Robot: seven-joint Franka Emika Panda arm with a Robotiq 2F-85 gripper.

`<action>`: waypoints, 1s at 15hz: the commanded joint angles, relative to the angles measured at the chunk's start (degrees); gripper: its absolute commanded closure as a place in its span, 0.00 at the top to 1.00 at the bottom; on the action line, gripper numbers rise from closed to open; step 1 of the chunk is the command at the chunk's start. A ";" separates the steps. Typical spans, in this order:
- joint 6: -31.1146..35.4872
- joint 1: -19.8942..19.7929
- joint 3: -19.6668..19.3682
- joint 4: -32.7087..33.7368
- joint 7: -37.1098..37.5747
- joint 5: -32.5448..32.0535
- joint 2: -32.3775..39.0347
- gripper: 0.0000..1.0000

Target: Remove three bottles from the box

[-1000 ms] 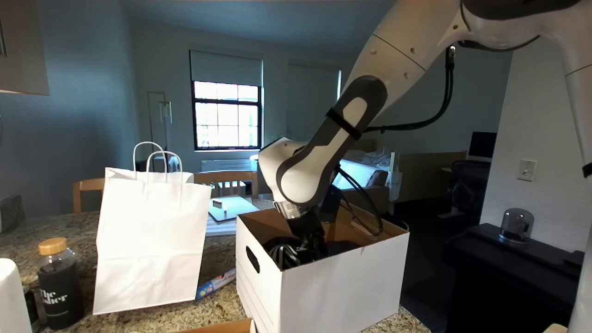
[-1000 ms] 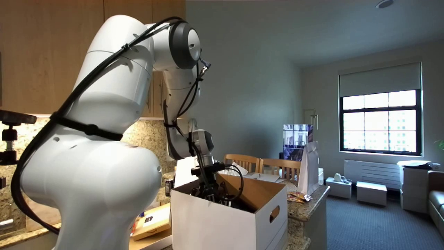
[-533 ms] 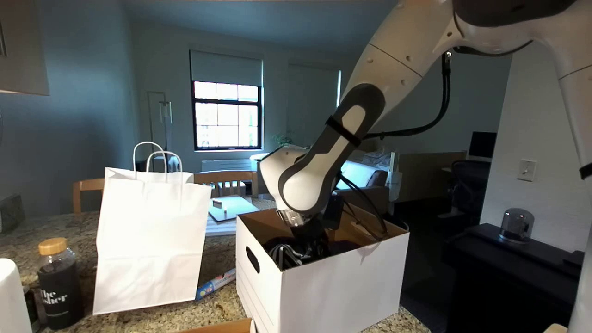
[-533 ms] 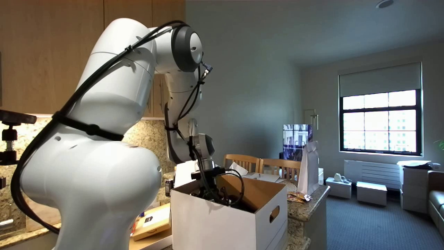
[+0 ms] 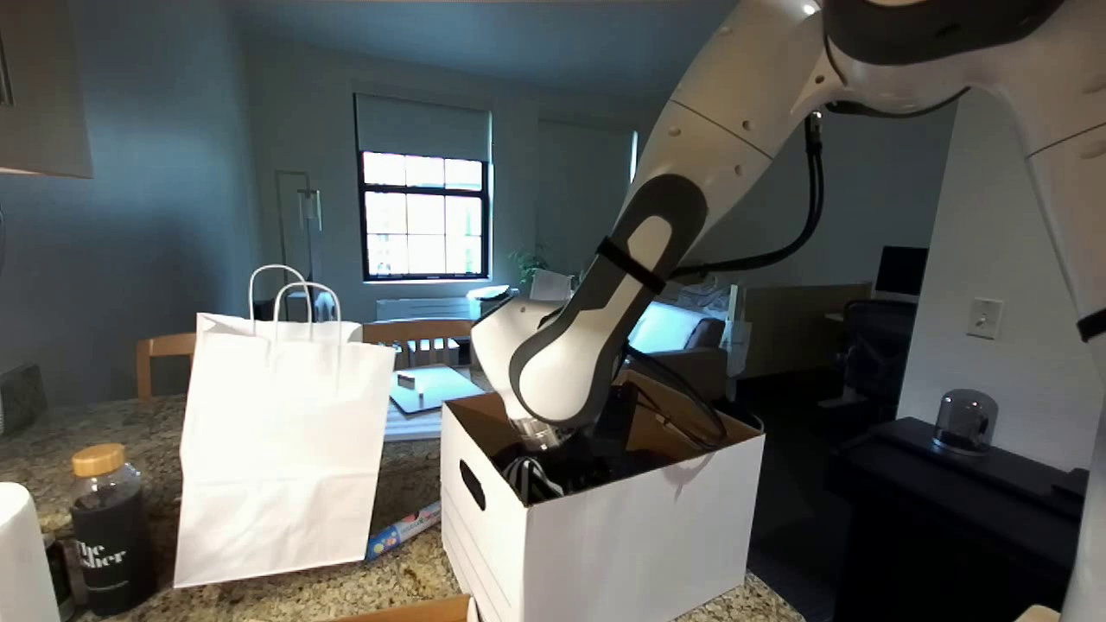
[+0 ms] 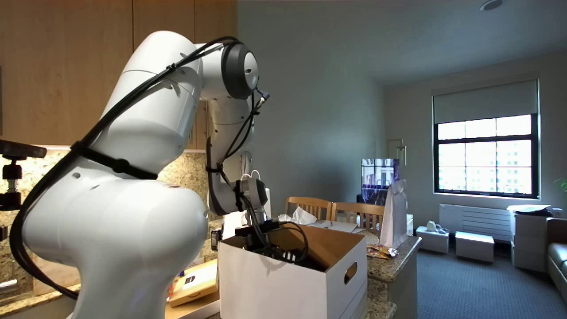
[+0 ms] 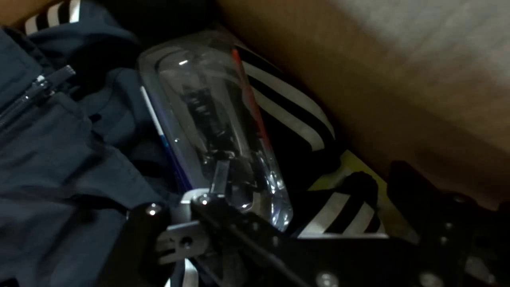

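The white cardboard box (image 5: 639, 544), brown inside, stands on the counter in both exterior views. My gripper (image 7: 308, 187) reaches down into it, and its fingers are hidden behind the box wall in both exterior views. In the wrist view its jaws stand wide apart and grip nothing. A long clear plastic object (image 7: 215, 115) with a red edge and a blue edge lies there, its near end close to the left finger (image 7: 209, 205). Whether this is one of the bottles I cannot tell; no other bottle shows in the box.
Dark clothing (image 7: 79, 171) and white-striped black fabric (image 7: 295, 107) surround the plastic object. Beside the fabric shows something yellow (image 7: 350, 161). The box's brown wall (image 7: 398, 91) is close on the right. A white paper bag (image 5: 285, 449) and a dark flask (image 5: 112, 536) stand outside the box.
My gripper has sunk deeper into the box, and the whole arm has come down with it. The box has stayed in place.
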 commanded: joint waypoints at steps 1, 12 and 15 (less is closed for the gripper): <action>0.06 0.73 -0.12 -0.59 3.52 -0.46 -0.22 1.00; -0.30 -2.34 -2.17 -1.47 1.15 0.47 -3.07 1.00; -0.46 -4.11 -2.62 -1.47 -0.43 1.57 -3.11 1.00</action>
